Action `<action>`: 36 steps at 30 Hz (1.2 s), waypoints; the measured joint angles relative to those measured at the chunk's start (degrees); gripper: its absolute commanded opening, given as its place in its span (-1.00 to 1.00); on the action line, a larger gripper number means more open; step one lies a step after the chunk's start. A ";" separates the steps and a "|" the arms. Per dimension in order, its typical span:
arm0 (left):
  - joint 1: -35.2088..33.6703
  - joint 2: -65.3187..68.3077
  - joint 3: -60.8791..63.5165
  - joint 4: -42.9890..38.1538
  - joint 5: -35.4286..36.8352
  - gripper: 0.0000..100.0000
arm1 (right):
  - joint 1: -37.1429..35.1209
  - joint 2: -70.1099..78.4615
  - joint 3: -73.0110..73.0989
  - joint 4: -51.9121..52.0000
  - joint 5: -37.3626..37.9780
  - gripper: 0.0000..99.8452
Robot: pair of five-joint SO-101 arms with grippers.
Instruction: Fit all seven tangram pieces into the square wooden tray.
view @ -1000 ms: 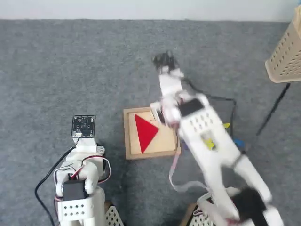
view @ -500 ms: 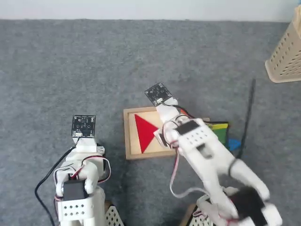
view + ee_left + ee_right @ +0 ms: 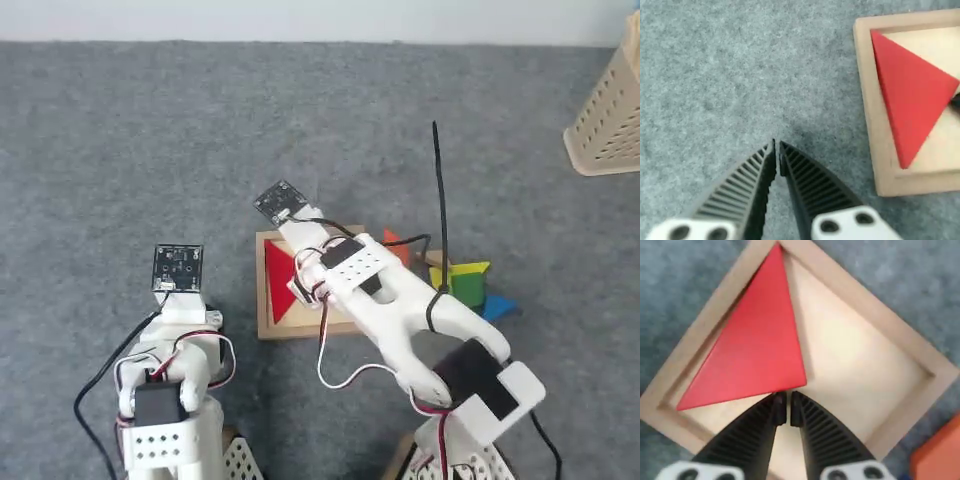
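Tray (image 3: 875,311) holds only the red triangle (image 3: 752,347); six to go.
Your right gripper (image 3: 784,407) has swung back over it, closed and empty; left gripper (image 3: 776,152) idles closed.

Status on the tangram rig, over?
Left gripper shut, over carpet. Right gripper shut, over tray, at red triangle corner. Loose pieces beside tray.

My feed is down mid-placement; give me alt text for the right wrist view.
The shut, empty right gripper points at the inner corner of the red triangle, which lies flat along one side of the wooden tray. An orange piece sits outside the tray.
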 measured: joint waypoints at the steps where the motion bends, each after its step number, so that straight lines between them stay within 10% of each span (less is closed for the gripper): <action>1: 0.00 0.00 0.00 0.00 0.00 -0.98 | 0.00 0.00 0.00 0.00 0.00 -0.99; 36: 0.00 0.00 0.00 0.00 0.00 -0.98 | 6.51 -1.67 0.09 -4.75 -2.81 -0.99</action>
